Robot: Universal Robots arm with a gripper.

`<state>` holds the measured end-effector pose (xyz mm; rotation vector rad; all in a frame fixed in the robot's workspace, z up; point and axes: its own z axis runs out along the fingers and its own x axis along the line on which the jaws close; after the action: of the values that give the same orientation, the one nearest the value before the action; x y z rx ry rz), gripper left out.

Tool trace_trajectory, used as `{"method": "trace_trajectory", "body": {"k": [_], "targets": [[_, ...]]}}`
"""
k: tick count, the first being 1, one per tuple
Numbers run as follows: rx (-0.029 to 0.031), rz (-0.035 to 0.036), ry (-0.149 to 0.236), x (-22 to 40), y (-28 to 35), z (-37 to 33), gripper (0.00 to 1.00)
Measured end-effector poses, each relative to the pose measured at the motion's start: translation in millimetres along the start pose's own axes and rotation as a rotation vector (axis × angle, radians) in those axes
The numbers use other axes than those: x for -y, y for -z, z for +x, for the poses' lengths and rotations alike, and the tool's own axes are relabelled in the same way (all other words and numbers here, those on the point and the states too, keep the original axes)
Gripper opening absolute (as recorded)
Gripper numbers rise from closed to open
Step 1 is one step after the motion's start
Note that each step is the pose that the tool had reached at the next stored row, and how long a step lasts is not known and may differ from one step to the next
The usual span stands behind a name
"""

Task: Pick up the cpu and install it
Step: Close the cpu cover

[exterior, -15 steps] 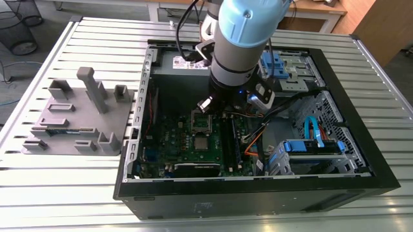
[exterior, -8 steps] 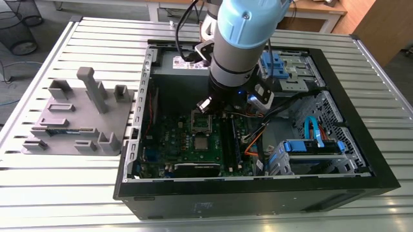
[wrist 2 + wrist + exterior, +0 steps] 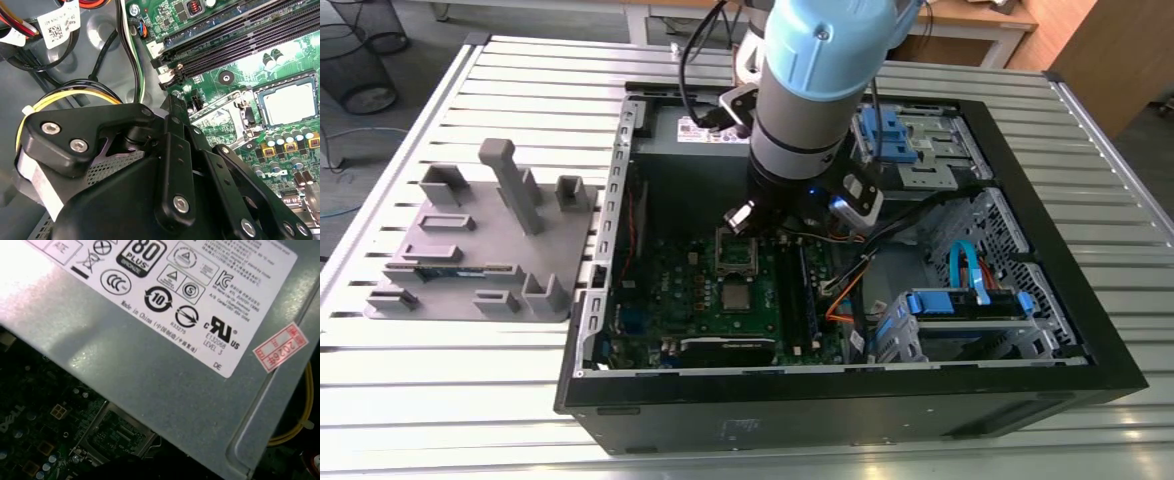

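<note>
- Exterior view: we see the arm [image 3: 821, 90] reaching steeply down into the open computer case [image 3: 854, 400]. Its gripper [image 3: 781, 228] is low over the green circuit board [image 3: 667, 300], beside the opened socket frame [image 3: 738, 255]. The cpu [image 3: 738, 297] looks to us already laid in its socket, just beside that frame. The grey block tray [image 3: 467, 250] stands well apart at the exterior view's left. We judge the picking done and the installing in hand.
- Second wrist view: the cpu [image 3: 288, 103] lies flat and silvery in the socket, apart from the gripper's black links and with nothing resting on it. We cannot tell whether the pincer is released or clenched.
- First wrist view: the power supply [image 3: 165, 385] looms close, with the frame beneath. Whatever move follows calls for small, careful motion, since the supply, the yellow cables [image 3: 65, 97] and the frame crowd the wrist.
</note>
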<state>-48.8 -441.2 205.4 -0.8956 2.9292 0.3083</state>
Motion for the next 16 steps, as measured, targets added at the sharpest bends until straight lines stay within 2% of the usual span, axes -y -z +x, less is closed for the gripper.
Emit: {"method": "trace_trajectory", "body": {"k": [16], "targets": [[-0.0008, -0.0005, 0.011, 0.0, 11.6, 1.4, 0.11]]}}
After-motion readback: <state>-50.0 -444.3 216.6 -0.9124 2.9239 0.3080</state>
